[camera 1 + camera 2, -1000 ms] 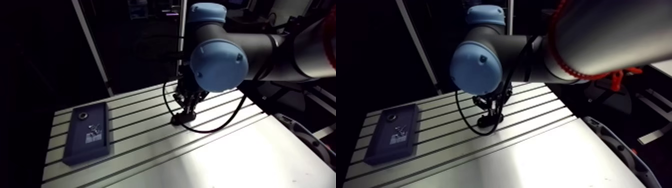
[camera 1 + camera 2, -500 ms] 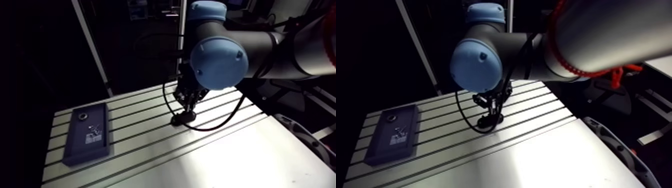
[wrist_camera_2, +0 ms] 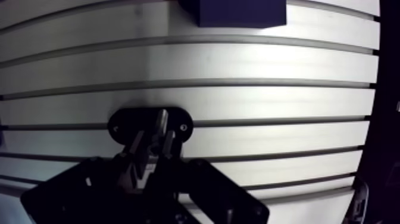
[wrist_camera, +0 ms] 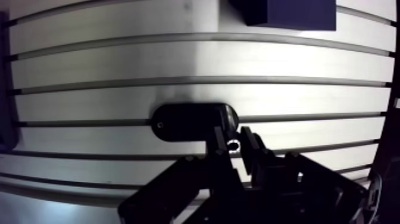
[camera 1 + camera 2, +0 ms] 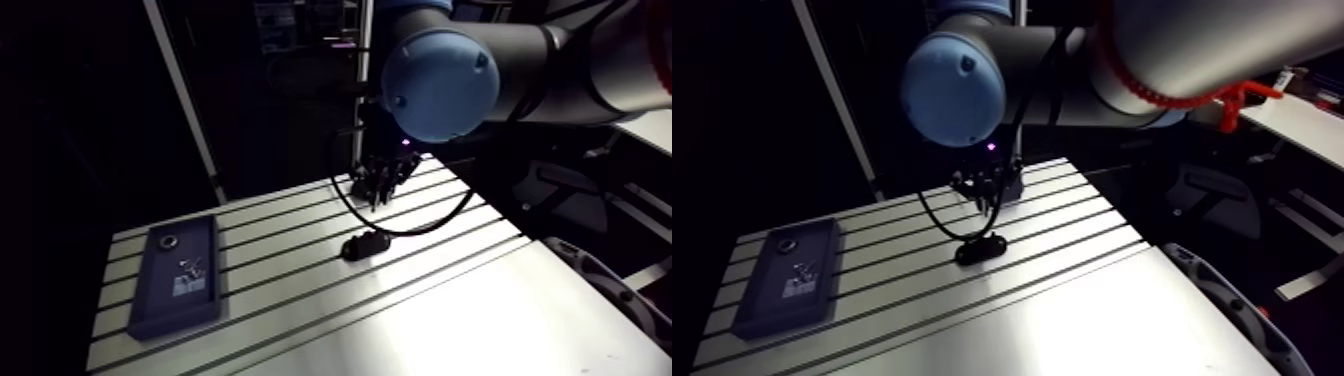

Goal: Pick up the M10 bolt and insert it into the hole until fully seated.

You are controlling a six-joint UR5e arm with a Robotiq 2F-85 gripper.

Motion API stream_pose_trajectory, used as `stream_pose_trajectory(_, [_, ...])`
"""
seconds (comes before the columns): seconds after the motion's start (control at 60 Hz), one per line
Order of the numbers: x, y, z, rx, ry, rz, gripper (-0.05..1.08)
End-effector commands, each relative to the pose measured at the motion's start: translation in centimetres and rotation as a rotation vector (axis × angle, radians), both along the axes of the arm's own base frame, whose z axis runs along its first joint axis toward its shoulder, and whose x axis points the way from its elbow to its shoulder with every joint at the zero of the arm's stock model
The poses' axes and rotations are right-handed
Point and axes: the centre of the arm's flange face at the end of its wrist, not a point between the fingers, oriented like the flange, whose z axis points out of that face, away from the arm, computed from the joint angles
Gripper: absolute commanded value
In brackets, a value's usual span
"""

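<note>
- One tool [image 3: 153, 144], two fingers [image 4: 218, 143], one bolt [image 4: 233, 145]. The wrist view shows the fingers drawn close and clenched on the bolt, which appears as a small bright ring end-on between the tips.
- The arm view does not show the grasp. There the tool is small and dark and the bolt cannot be made out.
- The arm view does show height. The tool hangs above the table [image 5: 450, 300], apart from everything on it.
- One black oval plate [image 5: 365, 244] lies flat on the table, under the tool. In the wrist view it sits just ahead of and partly behind the fingertips. It lies across one of the slots [image 4: 178, 80].
- The wrist view's right eye shows two small dots on the plate, one near each end. The left eye shows only one, because a finger hides the other end. The arm view shows none.
- One dark blue open tray lies flat near the table's far-left edge, well apart from the plate and the tool.
- One round metal ring lies in the tray near its far end, with pale marks [image 5: 188, 267] closer to the middle. Only the arm view shows these.
- The wrist view shows a separate dark blue block, several slots ahead of the tool. The tray's ring is out of that view.
- The bolt is in the tool's grip above the plate, not in the tray.
</note>
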Motion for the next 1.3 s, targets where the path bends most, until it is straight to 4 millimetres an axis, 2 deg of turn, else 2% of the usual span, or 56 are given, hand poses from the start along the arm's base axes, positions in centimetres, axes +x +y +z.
stream_pose_trajectory(0.017, [-0.8, 0.2, 3.8, -0.005, -0.017, 0.007, 1.08])
stream_pose_trajectory(0.033, [-1.1, 0.3, 4.9, -0.014, -0.036, -0.001, 1.07])
stream_pose_trajectory(0.1, [-1.3, 0.4, 5.2, -0.017, -0.047, -0.006, 1.08])
stream_pose_trajectory(0.317, [-2.9, 1.2, 8.5, -0.033, -0.087, -0.017, 1.08])
stream_pose_trajectory(0.383, [-3.9, 1.7, 8.9, -0.038, -0.103, -0.03, 1.08])
stream_pose_trajectory(0.417, [-5.1, 2.3, 9.3, -0.044, -0.114, -0.031, 1.08])
stream_pose_trajectory(0.533, [-7.1, 3.0, 9.1, -0.052, -0.153, -0.036, 1.07])
stream_pose_trajectory(0.567, [-8.3, 3.4, 9.1, -0.06, -0.176, -0.053, 1.07])
stream_pose_trajectory(0.6, [-8.3, 3.4, 9.1, -0.06, -0.176, -0.053, 1.07])
stream_pose_trajectory(0.667, [-10.1, 3.9, 9.1, -0.065, -0.195, -0.083, 1.08])
stream_pose_trajectory(0.85, [-13.3, 3.5, 7.8, -0.078, -0.244, -0.084, 1.08])
stream_pose_trajectory(0.917, [-14.1, 3.6, 8.0, -0.074, -0.24, -0.088, 1.08])
stream_pose_trajectory(1.033, [-14.5, 3.6, 8.6, -0.065, -0.246, -0.099, 1.08])
stream_pose_trajectory(1.3, [-14.9, 4.0, 6.9, -0.055, -0.279, -0.125, 1.08])
